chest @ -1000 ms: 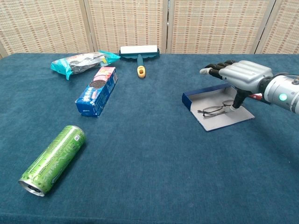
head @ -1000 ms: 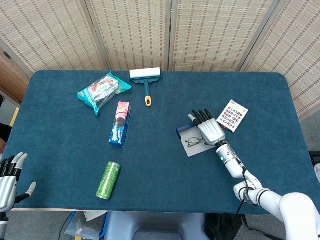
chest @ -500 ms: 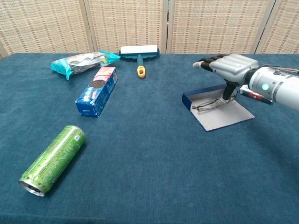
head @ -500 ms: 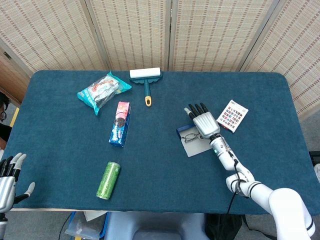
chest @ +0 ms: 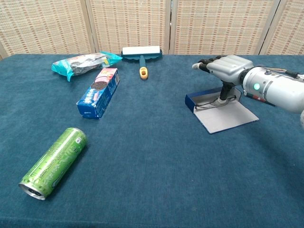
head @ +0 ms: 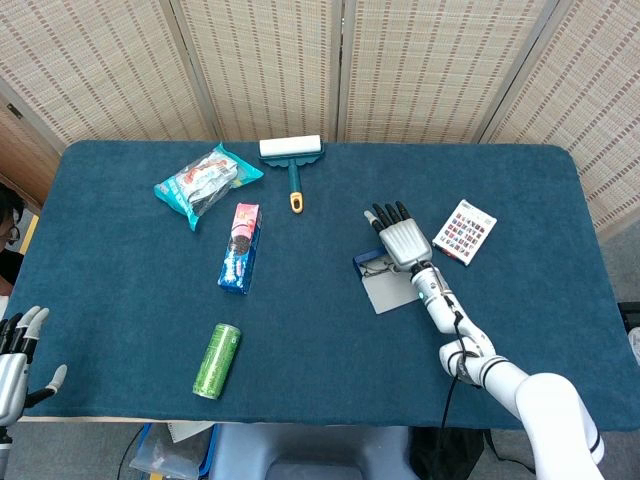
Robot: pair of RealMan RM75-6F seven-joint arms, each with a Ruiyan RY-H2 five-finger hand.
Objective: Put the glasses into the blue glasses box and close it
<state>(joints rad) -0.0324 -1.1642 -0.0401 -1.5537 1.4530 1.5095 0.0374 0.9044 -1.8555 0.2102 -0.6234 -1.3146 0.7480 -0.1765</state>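
The blue glasses box (chest: 191, 102) lies open right of centre, its grey-lined lid (chest: 227, 118) flat on the table towards me. The thin-framed glasses (chest: 209, 102) lie in the box's tray, against its blue wall. My right hand (chest: 226, 66) hovers over the tray with fingers stretched out flat and the thumb reaching down onto the glasses. From the head view the right hand (head: 402, 240) covers the far part of the box (head: 388, 292). My left hand (head: 14, 362) hangs at the table's near left corner, fingers spread, holding nothing.
A green can (chest: 53, 161) lies on its side near left. A blue cookie box (chest: 98, 92), a snack bag (chest: 81, 61) and a lint roller (chest: 141, 53) sit at the back left. A patterned card pack (head: 464, 231) lies just right of the right hand.
My right hand has moved away from me and leftwards, and its thumb has slid the glasses off the flat lid into the tray. The left hand has stayed at the same height.
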